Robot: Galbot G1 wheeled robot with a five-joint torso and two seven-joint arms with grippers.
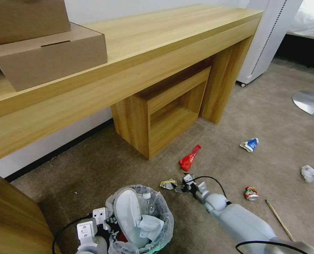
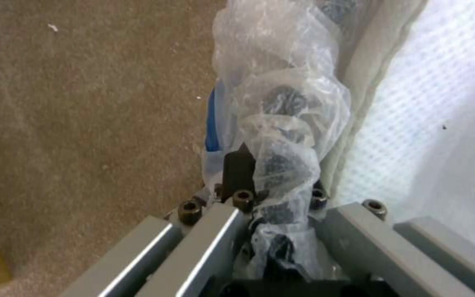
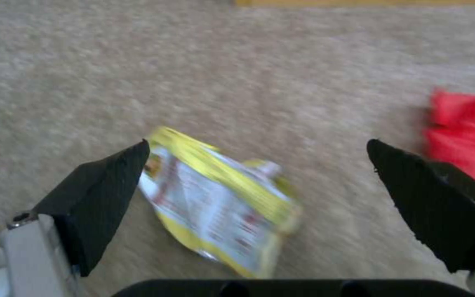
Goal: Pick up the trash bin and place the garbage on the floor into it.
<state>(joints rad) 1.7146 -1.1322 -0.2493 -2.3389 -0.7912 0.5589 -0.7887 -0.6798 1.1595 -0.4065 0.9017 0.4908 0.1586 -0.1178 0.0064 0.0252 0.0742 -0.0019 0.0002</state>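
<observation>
My left gripper (image 1: 101,219) has its jaws clamped on the rim of the small round bag-lined trash bin (image 1: 164,225). My right gripper (image 3: 257,183) hangs low, jaws wide open around a yellow-white crumpled wrapper (image 3: 221,202) on the beige carpet floor (image 1: 270,116).

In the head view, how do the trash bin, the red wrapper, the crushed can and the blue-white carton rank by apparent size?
1. trash bin, clearly largest, though nearest the camera.
2. red wrapper.
3. blue-white carton and crushed can: they look alike, so I leave them unranked.
</observation>
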